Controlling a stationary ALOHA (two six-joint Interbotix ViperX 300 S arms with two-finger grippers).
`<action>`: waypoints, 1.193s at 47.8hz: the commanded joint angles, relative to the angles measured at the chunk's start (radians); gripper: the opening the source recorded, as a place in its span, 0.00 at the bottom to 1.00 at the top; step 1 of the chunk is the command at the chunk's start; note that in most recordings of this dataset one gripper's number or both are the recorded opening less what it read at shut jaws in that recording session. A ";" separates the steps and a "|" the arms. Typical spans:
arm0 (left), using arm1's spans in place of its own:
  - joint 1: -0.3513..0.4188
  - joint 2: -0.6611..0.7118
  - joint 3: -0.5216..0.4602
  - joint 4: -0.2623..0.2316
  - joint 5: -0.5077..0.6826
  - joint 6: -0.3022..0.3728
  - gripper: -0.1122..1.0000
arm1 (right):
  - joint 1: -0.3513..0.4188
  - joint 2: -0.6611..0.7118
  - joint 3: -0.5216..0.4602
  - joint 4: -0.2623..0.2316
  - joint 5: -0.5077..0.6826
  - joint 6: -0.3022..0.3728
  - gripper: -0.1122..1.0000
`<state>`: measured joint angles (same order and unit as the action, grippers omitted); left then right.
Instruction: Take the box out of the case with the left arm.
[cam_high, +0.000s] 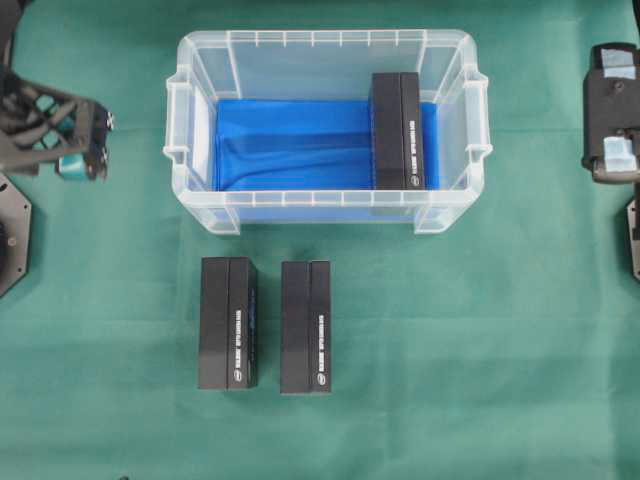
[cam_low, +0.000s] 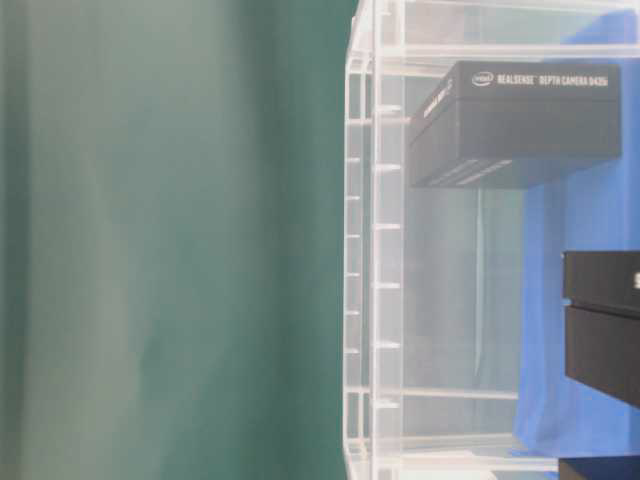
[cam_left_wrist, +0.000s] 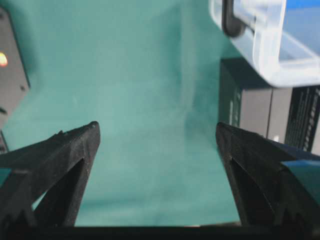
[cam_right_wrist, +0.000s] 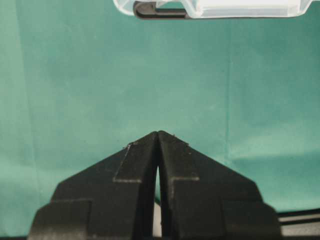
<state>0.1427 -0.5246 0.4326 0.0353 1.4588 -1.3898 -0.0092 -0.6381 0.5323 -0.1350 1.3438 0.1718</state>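
On the green worktop (cam_high: 450, 400) sits the case (cam_high: 200, 190), clear plastic with a blue sheet (cam_high: 290, 140) on its bottom, and one black box (cam_high: 397, 130) lies inside, near the right end wall. From table level that box's side label is readable through the clear wall. Two more black boxes rest outside, just in front of the case: one (cam_high: 227, 322) on the left, another (cam_high: 305, 326) right beside it, a narrow gap between them. Over at the left edge, the left gripper (cam_left_wrist: 157, 145) hovers above bare cloth, jaws spread wide and holding nothing, well apart from the case; its wrist view catches a case corner and a box below it. At the right edge, the right gripper (cam_right_wrist: 158, 137) has its jaws pressed together, empty, with the case rim just ahead of it.
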 joint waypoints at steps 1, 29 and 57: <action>0.054 -0.003 -0.026 0.002 0.005 0.038 0.95 | 0.000 0.002 -0.012 0.002 -0.003 0.002 0.12; 0.144 0.021 -0.046 -0.003 0.018 0.120 0.95 | 0.000 0.000 -0.011 0.000 -0.005 0.002 0.12; 0.144 0.023 -0.049 -0.006 0.018 0.120 0.95 | -0.002 0.000 -0.011 -0.002 -0.003 0.000 0.12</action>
<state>0.2838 -0.4985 0.4096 0.0307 1.4788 -1.2717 -0.0092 -0.6366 0.5323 -0.1350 1.3438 0.1703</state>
